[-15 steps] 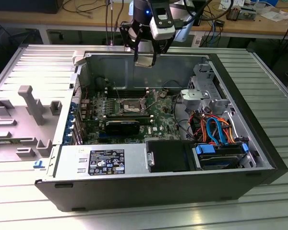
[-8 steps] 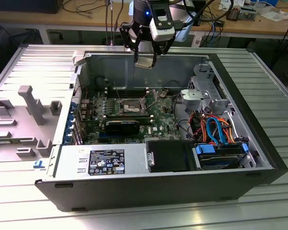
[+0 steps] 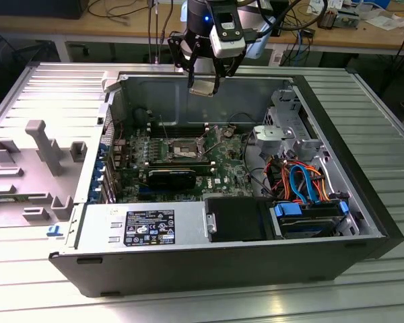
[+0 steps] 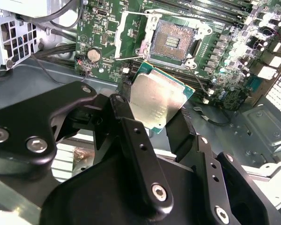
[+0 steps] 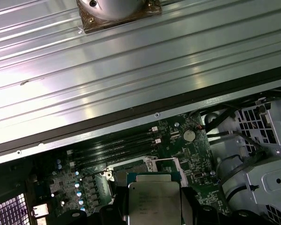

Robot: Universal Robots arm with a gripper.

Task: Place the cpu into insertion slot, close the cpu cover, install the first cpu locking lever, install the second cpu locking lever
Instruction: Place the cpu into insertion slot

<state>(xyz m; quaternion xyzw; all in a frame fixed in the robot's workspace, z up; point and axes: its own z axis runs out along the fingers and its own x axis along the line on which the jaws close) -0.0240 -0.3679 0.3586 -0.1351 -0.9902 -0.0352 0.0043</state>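
Observation:
My gripper (image 3: 203, 84) hangs above the back wall of the open computer case, shut on the cpu (image 3: 202, 87), a small square chip with a silvery top. In both wrist views the cpu (image 4: 157, 98) (image 5: 154, 201) sits flat between the black fingers (image 4: 126, 119). The insertion slot (image 3: 183, 149) (image 4: 173, 41) lies below and ahead on the green board, its dark centre bare. The cpu cover (image 4: 129, 33), a silvery frame, is swung open beside the slot. A thin locking lever (image 4: 119, 59) stands raised from the board next to it.
Inside the case are a long black card (image 3: 172, 178), a black drive box (image 3: 236, 219), a metal drive cage (image 3: 283, 131) and orange and blue cables (image 3: 303, 182). Memory slots (image 5: 112, 147) run behind the socket. A grey fixture (image 3: 47, 145) stands at the exterior view's left.

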